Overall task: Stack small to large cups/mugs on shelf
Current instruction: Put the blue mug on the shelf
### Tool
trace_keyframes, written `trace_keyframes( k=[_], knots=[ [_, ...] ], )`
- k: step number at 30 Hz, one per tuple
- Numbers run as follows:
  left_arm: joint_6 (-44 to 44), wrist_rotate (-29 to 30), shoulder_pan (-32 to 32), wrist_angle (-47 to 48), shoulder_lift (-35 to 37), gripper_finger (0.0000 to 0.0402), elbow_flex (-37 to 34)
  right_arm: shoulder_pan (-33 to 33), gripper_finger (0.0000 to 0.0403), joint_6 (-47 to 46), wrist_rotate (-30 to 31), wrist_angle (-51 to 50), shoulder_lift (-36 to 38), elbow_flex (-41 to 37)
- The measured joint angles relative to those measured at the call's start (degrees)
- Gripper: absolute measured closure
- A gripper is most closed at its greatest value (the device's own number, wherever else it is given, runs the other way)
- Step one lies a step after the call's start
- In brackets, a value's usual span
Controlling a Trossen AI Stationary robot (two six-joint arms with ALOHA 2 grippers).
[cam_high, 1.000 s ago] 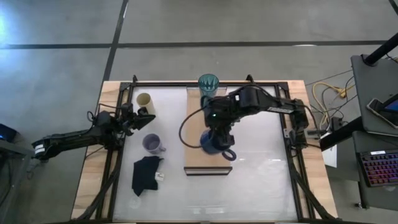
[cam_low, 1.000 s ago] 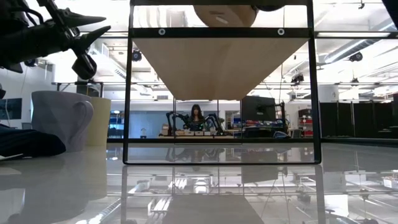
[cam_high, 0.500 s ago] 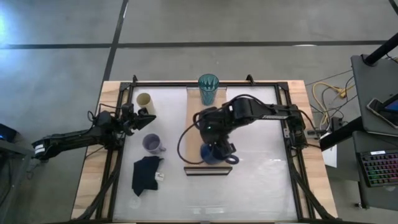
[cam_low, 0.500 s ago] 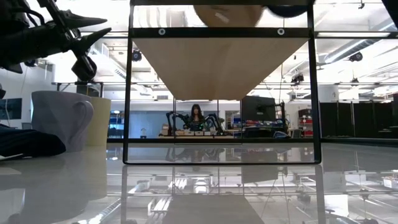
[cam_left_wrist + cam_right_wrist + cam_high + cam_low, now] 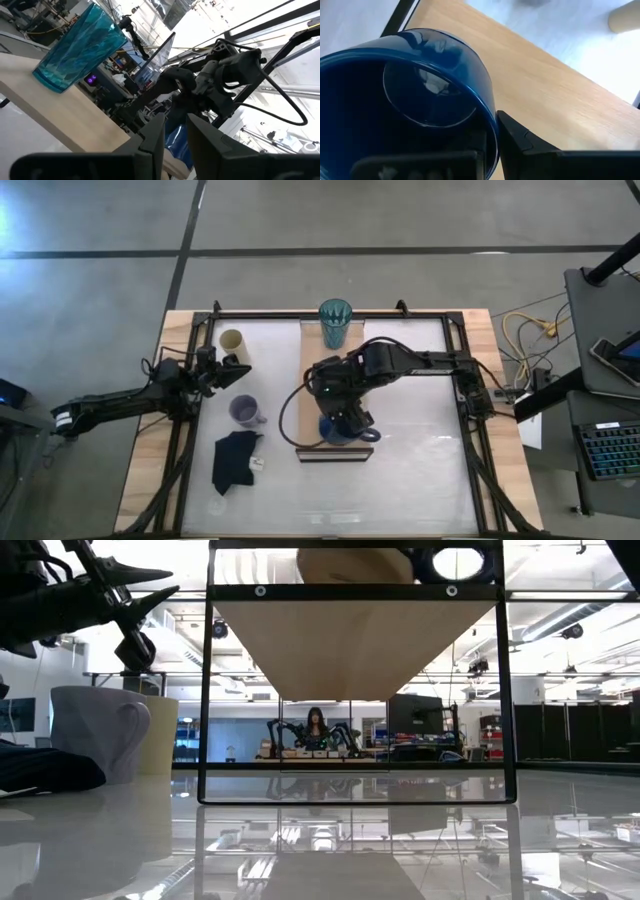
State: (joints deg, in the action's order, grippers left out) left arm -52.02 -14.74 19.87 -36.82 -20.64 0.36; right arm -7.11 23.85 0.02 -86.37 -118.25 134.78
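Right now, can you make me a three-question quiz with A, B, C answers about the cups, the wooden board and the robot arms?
1. Where is the teal tumbler?
A. on the far end of the shelf
B. on the black cloth
C. on the floor

2. How many cups or mugs can be seen from above?
A. two
B. four
C. six

3. What is the right gripper doing?
A. hanging open over bare table
B. gripping the rim of the dark blue mug
C. holding the cream cup

Answers:
1 A, the high view shows it standing at the board's far end.
2 B, there are the tumbler, the blue mug, the cream cup and the lavender mug.
3 B, the right wrist view shows its fingers pinching the mug's wall.
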Motion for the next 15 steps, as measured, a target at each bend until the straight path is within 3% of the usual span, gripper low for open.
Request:
trace_keyframes(
  k=[7, 15],
  knots=[
    [0.1, 0.0, 0.0, 0.0, -0.2, 0.0336, 0.0, -0.2, 0.0385, 1.7, -1.9, 0.3, -1.0, 0.1],
    [0.1, 0.0, 0.0, 0.0, -0.2, 0.0336, 0.0, -0.3, 0.0329, 0.4, -3.2, 4.7, -1.0, 0.3]
  ],
)
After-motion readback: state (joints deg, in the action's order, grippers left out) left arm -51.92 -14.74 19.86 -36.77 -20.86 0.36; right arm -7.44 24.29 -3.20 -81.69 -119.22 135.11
